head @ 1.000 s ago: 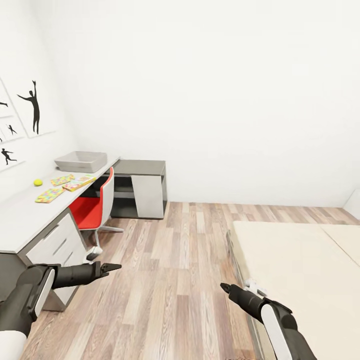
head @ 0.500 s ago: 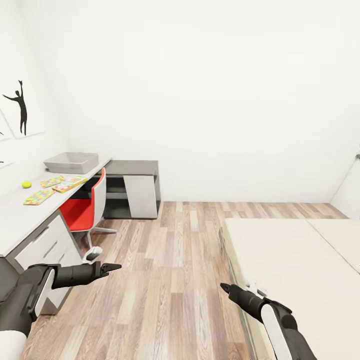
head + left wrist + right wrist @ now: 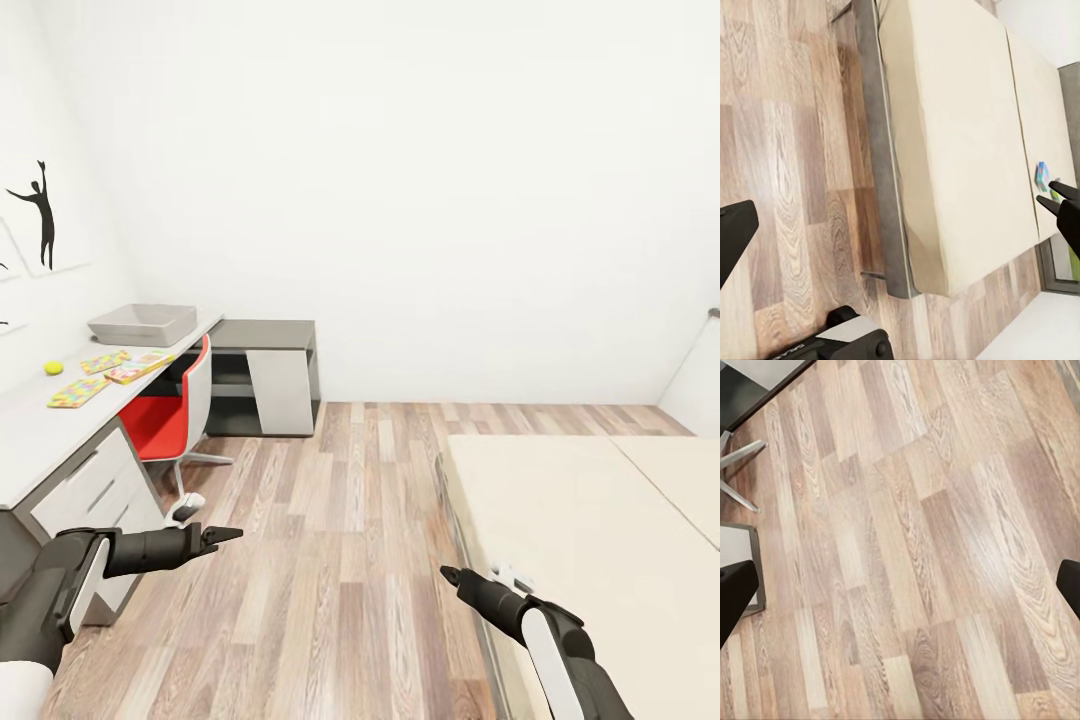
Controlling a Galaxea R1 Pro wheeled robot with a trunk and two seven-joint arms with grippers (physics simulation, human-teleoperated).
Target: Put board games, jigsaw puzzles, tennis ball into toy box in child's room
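A red chair [image 3: 165, 420] with a white back stands on the wood-plank floor [image 3: 330, 520], tucked under a desk edge — its chrome legs splay over the boards. Beyond it, against the white wall [image 3: 420, 200], sits a low dark-grey-topped cabinet [image 3: 265, 375] with a white door panel — shelves open beside it.

White walls [image 3: 450, 150], wood-plank floor [image 3: 340, 520]

Both arms reach forward, low in the head view. The left gripper [image 3: 228, 534] at lower left points rightward, fingers open. The right gripper [image 3: 449, 575] at lower centre-right points up-left, likewise open, empty.
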